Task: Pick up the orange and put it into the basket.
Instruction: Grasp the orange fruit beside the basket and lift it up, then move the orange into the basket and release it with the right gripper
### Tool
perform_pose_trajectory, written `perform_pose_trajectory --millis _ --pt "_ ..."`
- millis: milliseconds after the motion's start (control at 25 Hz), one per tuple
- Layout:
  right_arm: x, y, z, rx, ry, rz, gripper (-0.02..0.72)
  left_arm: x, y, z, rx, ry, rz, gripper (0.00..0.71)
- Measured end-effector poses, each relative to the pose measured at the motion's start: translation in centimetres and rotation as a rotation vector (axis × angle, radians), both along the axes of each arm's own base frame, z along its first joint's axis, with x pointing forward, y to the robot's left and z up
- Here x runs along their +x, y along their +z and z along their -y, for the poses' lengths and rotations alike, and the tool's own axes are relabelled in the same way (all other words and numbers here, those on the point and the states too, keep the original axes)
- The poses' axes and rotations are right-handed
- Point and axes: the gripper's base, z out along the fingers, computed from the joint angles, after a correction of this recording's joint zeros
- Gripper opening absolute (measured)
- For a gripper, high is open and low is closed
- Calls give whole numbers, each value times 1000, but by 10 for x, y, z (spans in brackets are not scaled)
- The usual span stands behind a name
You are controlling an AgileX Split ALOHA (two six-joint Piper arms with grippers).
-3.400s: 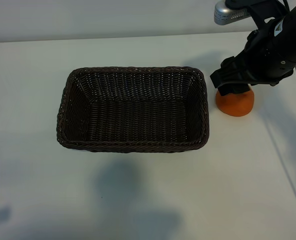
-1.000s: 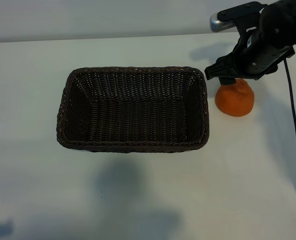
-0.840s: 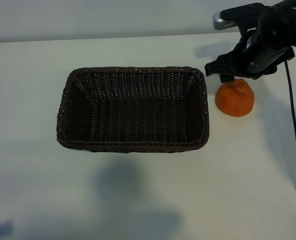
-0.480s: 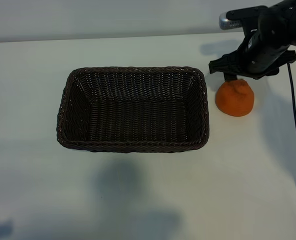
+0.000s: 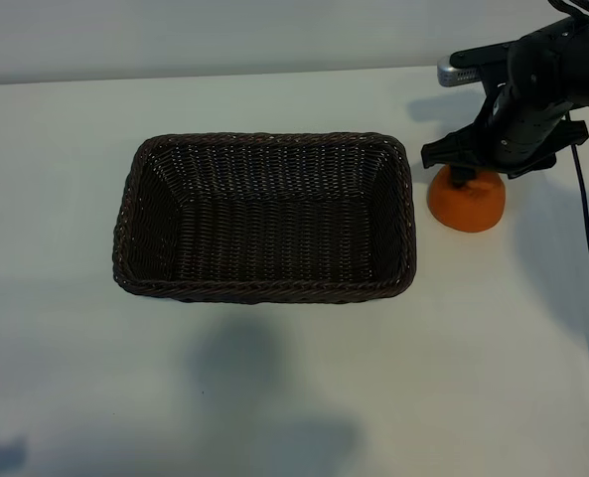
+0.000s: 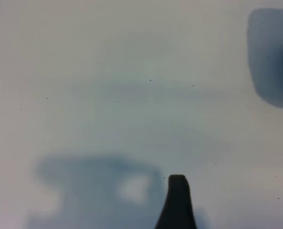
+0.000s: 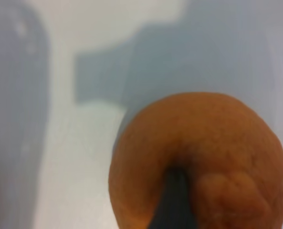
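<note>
Standing nearest the camera, the basket [image 5: 264, 217] rests on the white table [image 5: 294, 397] with nothing inside. Just beside its right end, apart from the rim, the orange [image 5: 466, 202] sits on the table. The right gripper [image 5: 470, 167] hangs directly over the orange, fingers spread. The left gripper [image 6: 177, 202] is parked over bare table, fingers apart.

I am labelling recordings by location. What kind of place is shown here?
Probably a lab or test bench, not a home: a bare white table holds only a wicker basket and an orange, with the right gripper over the fruit.
</note>
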Motion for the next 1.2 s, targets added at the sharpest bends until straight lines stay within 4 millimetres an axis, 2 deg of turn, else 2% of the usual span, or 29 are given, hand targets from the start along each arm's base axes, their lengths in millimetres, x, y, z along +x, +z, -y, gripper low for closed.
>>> perform_pose_trajectory --millis 40,120,240,280,320,560,760,1200 --pt "0 0 0 -1 1 -3 531 0 0 0 0 0 0 592" --pt "-1 0 0 3 -2 -10 429 0 0 0 0 0 0 592" --pt "-2 0 0 3 -4 -30 192 0 0 0 0 0 -1 592" --pt "-2 0 0 2 -2 -33 128 0 0 0 0 0 -1 592" --pt "-3 0 0 0 2 -35 100 0 0 0 0 0 -1 592" --pt "-3 1 0 -12 26 -53 90 0 0 0 0 0 -1 592" --pt "0 13 0 -29 49 -89 89 0 0 0 0 0 -1 592" --pt "14 75 -3 -46 109 -150 88 0 0 0 0 0 -2 592"
